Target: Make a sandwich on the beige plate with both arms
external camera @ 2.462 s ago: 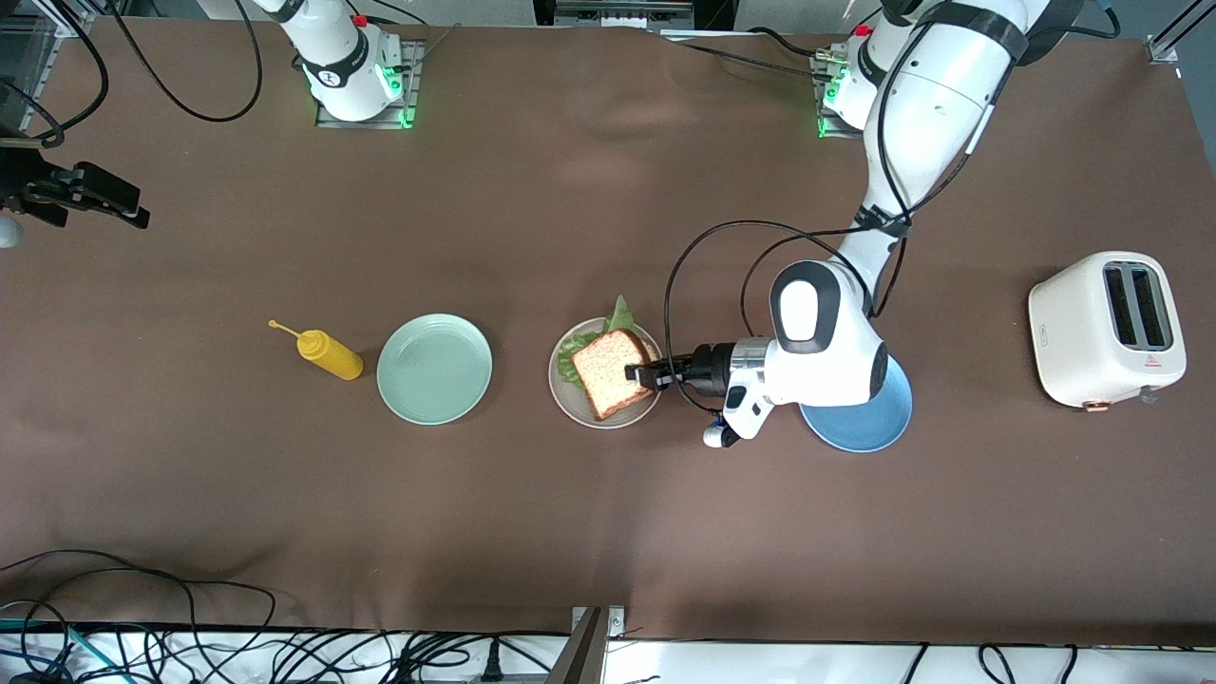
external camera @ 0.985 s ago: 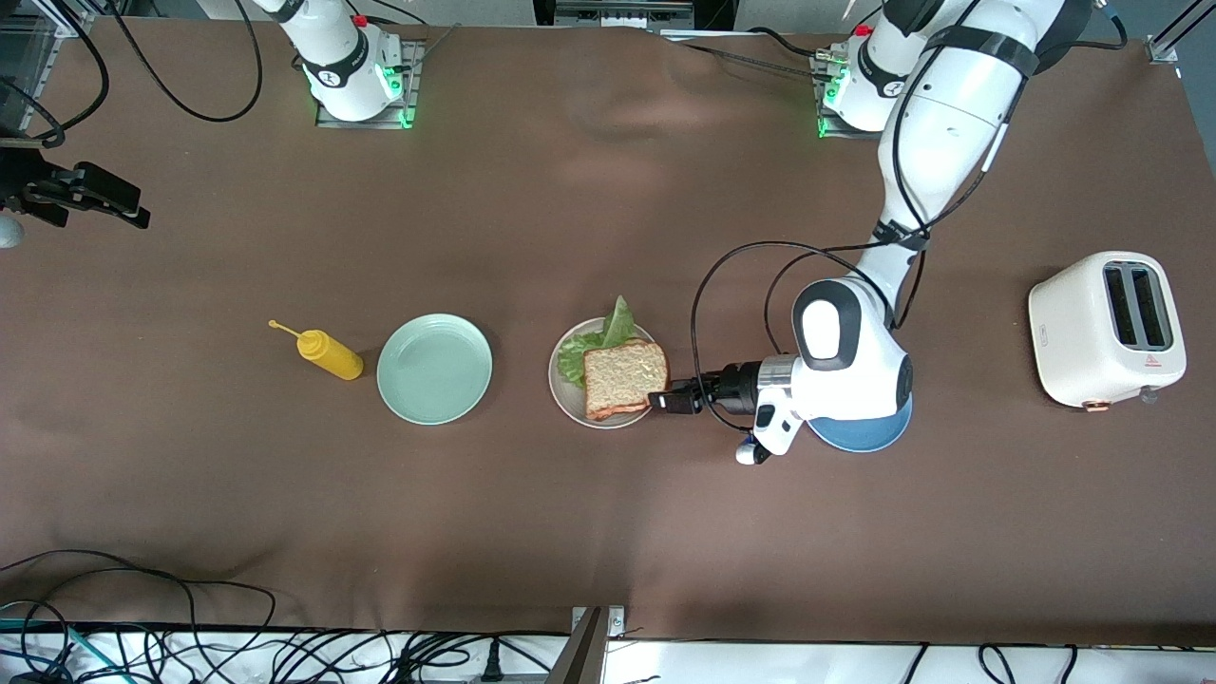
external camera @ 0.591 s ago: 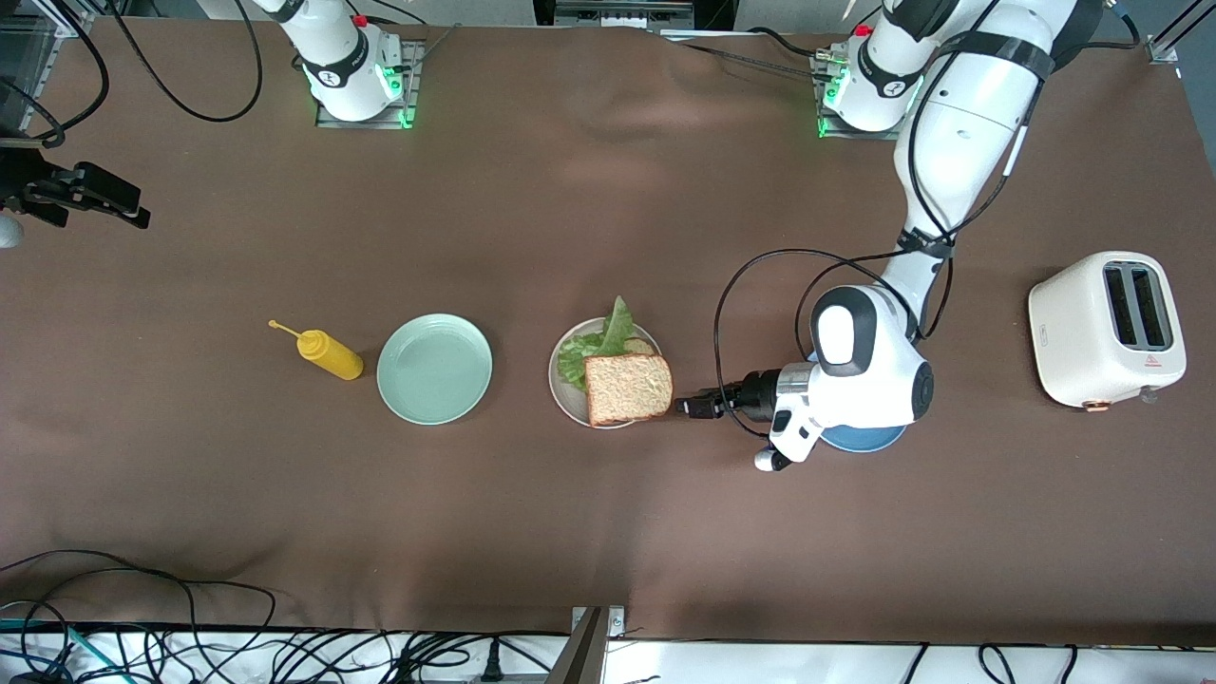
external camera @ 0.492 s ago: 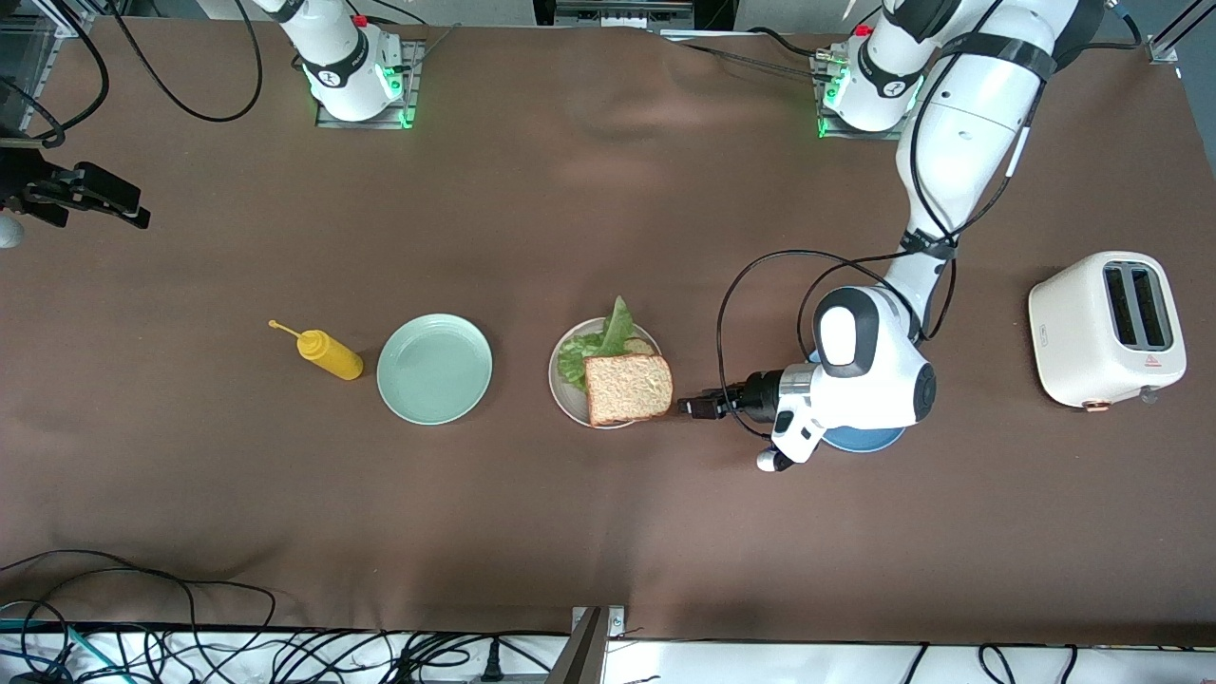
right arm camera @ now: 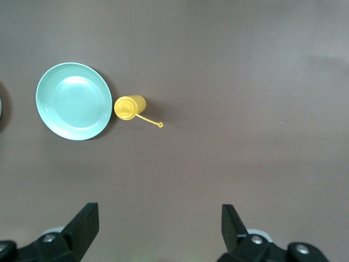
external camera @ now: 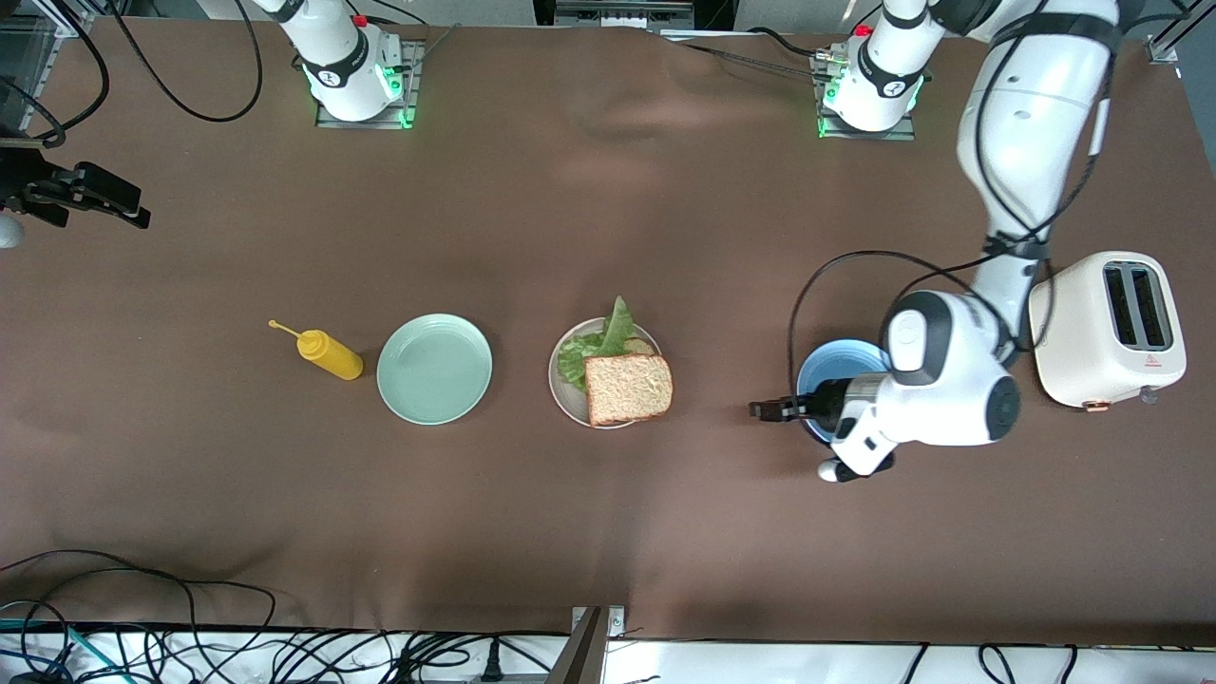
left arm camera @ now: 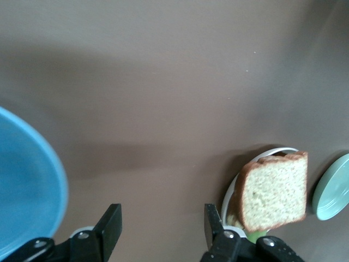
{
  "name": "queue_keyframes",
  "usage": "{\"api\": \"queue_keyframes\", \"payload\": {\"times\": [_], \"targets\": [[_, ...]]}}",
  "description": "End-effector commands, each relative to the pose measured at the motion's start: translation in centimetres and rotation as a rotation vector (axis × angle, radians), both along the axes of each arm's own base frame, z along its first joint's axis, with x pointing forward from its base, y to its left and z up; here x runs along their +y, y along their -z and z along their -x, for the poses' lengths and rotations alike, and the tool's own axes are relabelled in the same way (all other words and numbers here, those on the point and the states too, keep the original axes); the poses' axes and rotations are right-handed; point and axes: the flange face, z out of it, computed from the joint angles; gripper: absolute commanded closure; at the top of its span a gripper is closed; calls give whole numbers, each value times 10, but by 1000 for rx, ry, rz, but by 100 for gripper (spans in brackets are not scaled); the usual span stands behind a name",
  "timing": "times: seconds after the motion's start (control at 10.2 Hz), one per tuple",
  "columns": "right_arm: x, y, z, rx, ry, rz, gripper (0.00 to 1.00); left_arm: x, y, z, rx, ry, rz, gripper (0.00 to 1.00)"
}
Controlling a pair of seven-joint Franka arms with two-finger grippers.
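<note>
The sandwich sits on the beige plate (external camera: pixel 562 397): a speckled toast slice (external camera: pixel 627 389) lies flat on top, and green lettuce (external camera: pixel 591 347) sticks out at the edge farther from the front camera. The left wrist view shows the same toast (left arm camera: pixel 272 191) and plate rim (left arm camera: pixel 231 192). My left gripper (external camera: pixel 763 410) (left arm camera: pixel 162 215) is open with nothing between its fingers, low over bare table between the beige plate and the blue plate (external camera: pixel 822 366). My right gripper (right arm camera: pixel 161 218) is open and empty, waiting high over the right arm's end of the table.
A mint-green plate (external camera: pixel 435 369) and a yellow squeeze bottle (external camera: pixel 328 353) lie toward the right arm's end. The blue plate is partly under the left arm's wrist. A white toaster (external camera: pixel 1107 328) stands at the left arm's end. Cables run along the table's near edge.
The left gripper let go of the top toast, which now lies flat on the lettuce, and drew back toward the blue plate. The right arm has not moved.
</note>
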Motion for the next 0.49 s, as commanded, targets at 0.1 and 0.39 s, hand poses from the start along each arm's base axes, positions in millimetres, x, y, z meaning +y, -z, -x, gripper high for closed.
{"api": "queue_keyframes", "payload": {"times": [0.1, 0.39], "targets": [[1, -5, 0, 1, 3, -16, 0, 63, -80, 8, -7, 40, -60, 9], [0, -5, 0, 1, 1, -14, 0, 113, -133, 21, -23, 81, -114, 1]]}}
